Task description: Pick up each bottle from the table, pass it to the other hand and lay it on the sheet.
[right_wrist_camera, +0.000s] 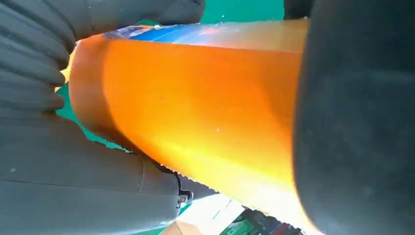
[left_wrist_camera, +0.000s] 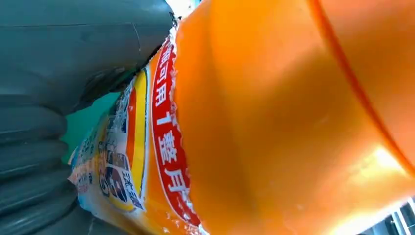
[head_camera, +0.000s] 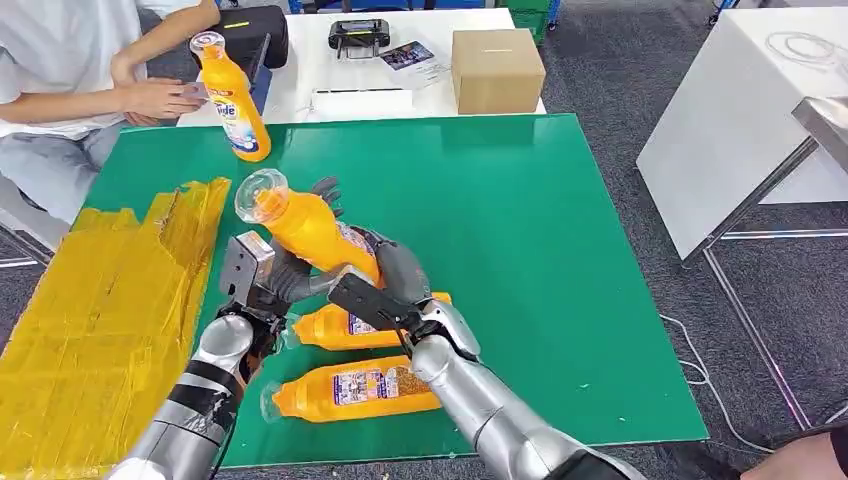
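Note:
An orange bottle (head_camera: 305, 225) with a clear cap hangs tilted above the green table (head_camera: 520, 230), cap toward the far left. My open left hand (head_camera: 272, 282) touches it from the left and my right hand (head_camera: 393, 272) grips it from the right. In the left wrist view the bottle (left_wrist_camera: 274, 122) lies against the hand (left_wrist_camera: 49, 73). In the right wrist view the bottle (right_wrist_camera: 195, 107) sits inside the hand (right_wrist_camera: 73, 186), with a dark finger across it. Two more orange bottles (head_camera: 345, 328) (head_camera: 350, 388) lie under my arms. Another bottle (head_camera: 238, 100) stands upright at the far left. The yellow sheet (head_camera: 100, 310) covers the left side.
A person sits at the far left with a hand (head_camera: 160, 98) next to the upright bottle. Behind the green table a white table holds a cardboard box (head_camera: 495, 68), a black device (head_camera: 358, 36) and a black case (head_camera: 250, 30). Another white table (head_camera: 740, 110) stands at the right.

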Controlling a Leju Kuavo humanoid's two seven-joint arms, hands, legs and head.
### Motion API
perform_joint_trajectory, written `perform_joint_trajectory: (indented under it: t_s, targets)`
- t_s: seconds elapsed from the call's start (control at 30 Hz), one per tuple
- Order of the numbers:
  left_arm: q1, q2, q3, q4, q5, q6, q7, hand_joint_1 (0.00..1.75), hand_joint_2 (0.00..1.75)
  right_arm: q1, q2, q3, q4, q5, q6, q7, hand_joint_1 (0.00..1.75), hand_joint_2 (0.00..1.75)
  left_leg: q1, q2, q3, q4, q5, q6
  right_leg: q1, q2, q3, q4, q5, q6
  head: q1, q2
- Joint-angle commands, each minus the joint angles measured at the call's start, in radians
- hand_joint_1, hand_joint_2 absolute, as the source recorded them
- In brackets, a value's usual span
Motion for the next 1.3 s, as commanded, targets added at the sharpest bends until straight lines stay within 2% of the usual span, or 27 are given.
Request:
perform_joint_trajectory:
  t_s: [0.03, 0.37, 0.47, 0.5, 0.53, 0.57, 0.77, 0.8, 0.83, 0.87, 1.13, 1.3]
  targets:
    - [-0.028, -0.001, 0.019, 0.077, 0.007, 0.002, -0.004, 0.00, 1.75, -0.040, -0.044, -0.037, 0.006, 0.012, -0.048, 0.010, 1.75, 1.75, 0.000, -0.001, 0.002, 0.000, -0.001, 0.000, 0.000, -0.001, 0.003, -0.001, -0.001, -0.001, 0.000, 0.000]
    - [-0.035, -0.016, 0.033, 0.087, 0.008, 0.010, -0.001, 0.00, 1.75, -0.022, 0.004, 0.059, 0.048, 0.105, -0.021, 0.023, 1.75, 1.75, 0.000, 0.000, 0.002, -0.001, 0.000, 0.000, 0.000, -0.001, 0.002, -0.001, 0.000, -0.001, 0.000, 0.000]
    - [-0.033, -0.017, 0.037, 0.078, 0.009, 0.014, -0.001, 0.00, 1.75, -0.018, 0.010, 0.080, 0.060, 0.115, -0.007, 0.026, 1.75, 1.75, 0.001, 0.000, 0.006, 0.001, -0.003, 0.000, 0.002, -0.001, 0.007, -0.001, -0.002, -0.002, 0.000, 0.000]
    - [-0.033, -0.017, 0.040, 0.076, 0.012, 0.015, -0.001, 0.07, 1.75, -0.018, 0.011, 0.090, 0.065, 0.119, -0.002, 0.027, 1.75, 1.75, 0.001, 0.001, 0.005, 0.000, -0.002, 0.000, 0.001, 0.000, 0.006, -0.001, -0.002, -0.001, 0.000, 0.000]
    - [-0.032, -0.017, 0.042, 0.075, 0.014, 0.015, -0.001, 0.26, 1.75, -0.016, 0.011, 0.104, 0.066, 0.119, 0.003, 0.030, 1.75, 1.75, 0.001, 0.001, 0.005, 0.000, -0.003, 0.001, 0.001, 0.000, 0.006, -0.001, -0.002, -0.001, 0.000, 0.000]
    - [-0.031, -0.018, 0.043, 0.074, 0.015, 0.016, -0.001, 0.37, 1.75, -0.015, 0.011, 0.114, 0.067, 0.120, 0.003, 0.034, 1.75, 1.75, 0.000, 0.000, 0.002, 0.000, -0.001, 0.000, 0.001, 0.000, 0.003, -0.001, -0.001, -0.001, 0.000, 0.000]
    - [-0.031, -0.018, 0.043, 0.074, 0.015, 0.016, -0.001, 0.37, 1.75, -0.015, 0.011, 0.114, 0.067, 0.120, 0.003, 0.034, 1.75, 1.75, 0.000, -0.001, 0.001, 0.000, 0.000, 0.000, 0.000, -0.001, 0.001, 0.000, 0.000, 0.000, 0.000, 0.000]
    - [-0.030, -0.020, 0.042, 0.075, 0.015, 0.016, -0.001, 0.31, 1.75, -0.015, 0.011, 0.115, 0.068, 0.120, 0.004, 0.034, 1.75, 1.75, 0.001, 0.000, 0.003, 0.000, -0.002, 0.000, 0.002, -0.001, 0.004, -0.001, -0.001, -0.001, 0.000, 0.000]
    - [-0.030, -0.020, 0.042, 0.075, 0.015, 0.016, -0.001, 0.51, 1.75, -0.015, 0.011, 0.115, 0.068, 0.120, 0.004, 0.034, 1.75, 1.75, 0.001, 0.000, 0.003, 0.000, -0.002, 0.000, 0.001, -0.001, 0.004, -0.001, -0.001, -0.001, 0.000, 0.000]
    - [-0.030, -0.020, 0.043, 0.073, 0.017, 0.016, -0.001, 1.75, 1.75, -0.019, 0.011, 0.133, 0.077, 0.120, 0.013, 0.041, 1.75, 1.75, 0.001, 0.000, 0.003, 0.000, -0.002, 0.000, 0.001, -0.001, 0.004, -0.001, -0.001, -0.001, 0.000, 0.000]
    - [-0.022, -0.021, 0.052, 0.054, 0.029, 0.024, -0.008, 1.75, 1.75, -0.032, 0.011, 0.187, 0.103, 0.080, 0.004, 0.048, 1.75, 1.75, 0.001, 0.000, 0.003, 0.000, -0.002, 0.000, 0.001, -0.001, 0.005, -0.001, -0.002, -0.001, 0.000, 0.000]
    - [-0.001, -0.019, 0.068, 0.019, 0.033, 0.039, -0.011, 1.75, 1.75, -0.014, 0.005, 0.155, 0.078, 0.066, -0.017, 0.019, 1.75, 1.75, 0.001, 0.000, 0.002, 0.000, -0.001, 0.000, 0.001, -0.001, 0.003, -0.001, -0.001, -0.001, 0.000, 0.000]
